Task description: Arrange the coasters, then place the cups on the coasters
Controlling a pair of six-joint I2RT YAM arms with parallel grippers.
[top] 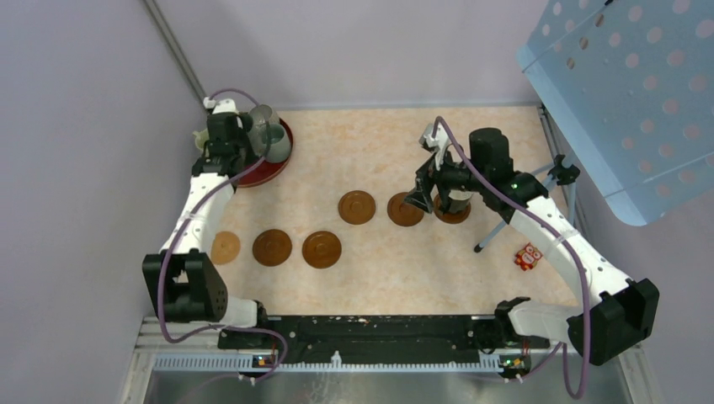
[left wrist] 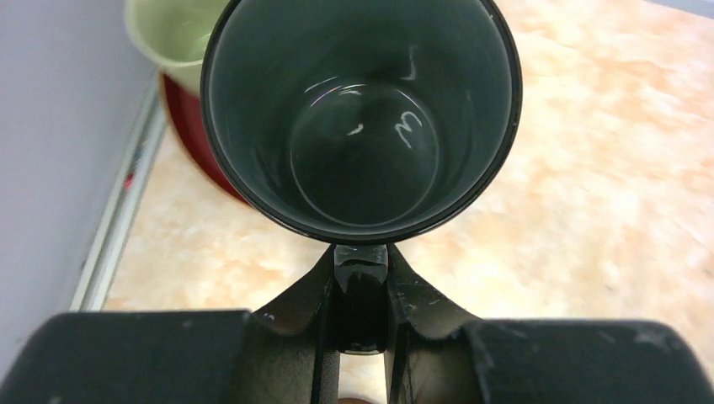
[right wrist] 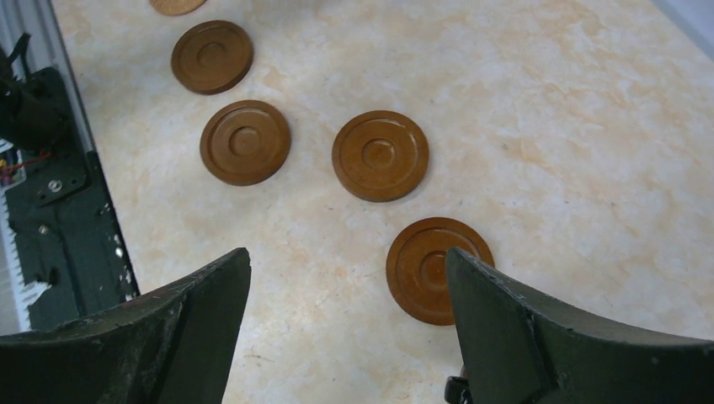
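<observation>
Coasters (top: 322, 249) run from eight o'clock to three o'clock on the table (top: 379, 282); the tray (top: 265, 175) holds cups (top: 274, 136) at ten o'clock.

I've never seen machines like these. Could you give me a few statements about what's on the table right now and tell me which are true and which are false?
1. The left end effector grips a dark cup by its handle. True.
2. The right end effector holds a coaster. False: it is open, with nothing between its jaws.
3. The coasters are stacked in one pile. False: they lie singly, spread over the table.
4. A pale green cup sits on the dark red tray. True.
5. The lightest coaster lies nearest the right arm. False: it is at the left arm's end of the row.
</observation>
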